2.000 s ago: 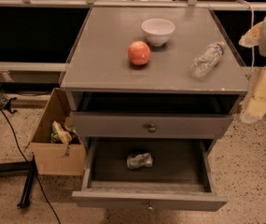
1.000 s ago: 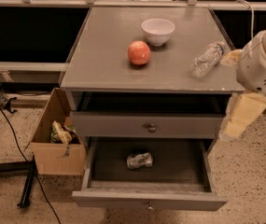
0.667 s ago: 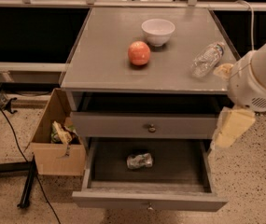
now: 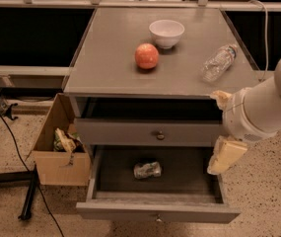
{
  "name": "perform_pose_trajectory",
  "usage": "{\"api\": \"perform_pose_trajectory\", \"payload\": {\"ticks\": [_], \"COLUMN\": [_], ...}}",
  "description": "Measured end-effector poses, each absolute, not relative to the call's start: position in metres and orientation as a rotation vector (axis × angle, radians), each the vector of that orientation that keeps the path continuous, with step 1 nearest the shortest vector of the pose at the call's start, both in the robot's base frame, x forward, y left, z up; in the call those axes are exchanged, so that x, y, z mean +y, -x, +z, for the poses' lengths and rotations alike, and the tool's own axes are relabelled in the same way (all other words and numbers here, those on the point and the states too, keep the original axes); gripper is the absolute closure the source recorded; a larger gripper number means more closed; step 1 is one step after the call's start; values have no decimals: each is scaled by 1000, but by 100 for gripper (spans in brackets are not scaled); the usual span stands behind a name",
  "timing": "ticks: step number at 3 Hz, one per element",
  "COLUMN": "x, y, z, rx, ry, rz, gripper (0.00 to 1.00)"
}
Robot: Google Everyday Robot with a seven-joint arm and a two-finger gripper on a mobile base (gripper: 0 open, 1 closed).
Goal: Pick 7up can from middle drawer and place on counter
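The 7up can (image 4: 147,170), crinkled and silvery, lies on its side on the dark floor of the open middle drawer (image 4: 179,211), near its centre. The drawer is pulled out towards me, with its knob on the front panel. My gripper (image 4: 225,156) hangs on the white arm at the right, above the drawer's right wall, to the right of the can and apart from it. It holds nothing that I can see. The grey counter (image 4: 110,68) tops the cabinet.
On the counter stand a white bowl (image 4: 166,33), a red apple (image 4: 147,56) and a clear plastic water bottle (image 4: 219,62) lying at the right. The drawer above (image 4: 130,132) is closed. A cardboard box (image 4: 61,168) with trash sits on the floor to the left.
My arm has swung in from the right edge, leftwards and down, and the gripper now hangs over the open drawer's right side. The can and the counter objects have not moved.
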State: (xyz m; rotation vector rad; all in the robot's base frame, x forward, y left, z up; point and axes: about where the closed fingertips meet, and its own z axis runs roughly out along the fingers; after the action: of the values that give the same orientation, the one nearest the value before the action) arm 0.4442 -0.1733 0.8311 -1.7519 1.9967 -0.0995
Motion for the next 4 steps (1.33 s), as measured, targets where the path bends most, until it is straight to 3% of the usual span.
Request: {"api": "perform_pose_trajectory", "payload": {"ticks": [4], "x": [-171], "y": [-462], "z": [737], "rx": [1944], "ry": [1734], "rz": [-35], "gripper": [0]}}
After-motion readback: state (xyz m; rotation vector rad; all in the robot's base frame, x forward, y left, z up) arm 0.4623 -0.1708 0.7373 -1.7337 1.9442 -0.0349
